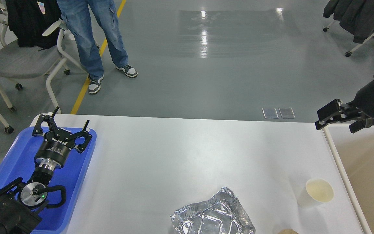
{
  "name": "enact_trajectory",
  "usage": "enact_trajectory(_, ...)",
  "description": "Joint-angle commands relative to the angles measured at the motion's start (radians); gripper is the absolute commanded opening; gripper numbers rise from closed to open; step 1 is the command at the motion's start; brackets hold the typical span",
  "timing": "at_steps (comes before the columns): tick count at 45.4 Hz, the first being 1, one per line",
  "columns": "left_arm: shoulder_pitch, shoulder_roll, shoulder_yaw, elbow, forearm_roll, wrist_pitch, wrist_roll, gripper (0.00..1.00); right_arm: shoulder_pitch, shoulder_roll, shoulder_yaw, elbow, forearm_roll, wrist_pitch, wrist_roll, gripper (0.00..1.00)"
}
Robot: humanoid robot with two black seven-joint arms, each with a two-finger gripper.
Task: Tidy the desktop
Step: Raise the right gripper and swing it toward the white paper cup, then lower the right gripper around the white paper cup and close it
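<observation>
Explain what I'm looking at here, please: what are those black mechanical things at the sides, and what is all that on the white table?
This single picture comes from a camera in the robot's own head, looking forward and down. The black things are its two arms. The left gripper hangs over a blue tray with its two fingers spread open, holding nothing. The right gripper reaches in near a beige bin; it holds nothing visible, and its fingers are spread open. On the white desktop lie a crumpled foil container, a paper cup and, at the bottom edge, a small brown thing cut off from view. Behind the table stand a person in jeans and some chairs.
</observation>
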Motion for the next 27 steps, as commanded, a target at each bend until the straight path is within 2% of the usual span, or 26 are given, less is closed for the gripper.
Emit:
enact_trajectory(1,0.0,0.0,0.0,0.001,0.0,0.0,0.0,0.99,-0.083,0.011,-0.077,0.01,0.004,-0.073,-0.015,1.0)
enact_trajectory(11,0.0,0.0,0.0,0.001,0.0,0.0,0.0,0.99,-0.18,0.0,-0.084,0.057,0.01,-0.2,-0.049,1.0)
enact_trajectory(27,0.0,0.0,0.0,-0.001,0.0,0.0,0.0,0.99,-0.391,-0.003,-0.028,0.05,0.008,-0.383,-0.048,1.0)
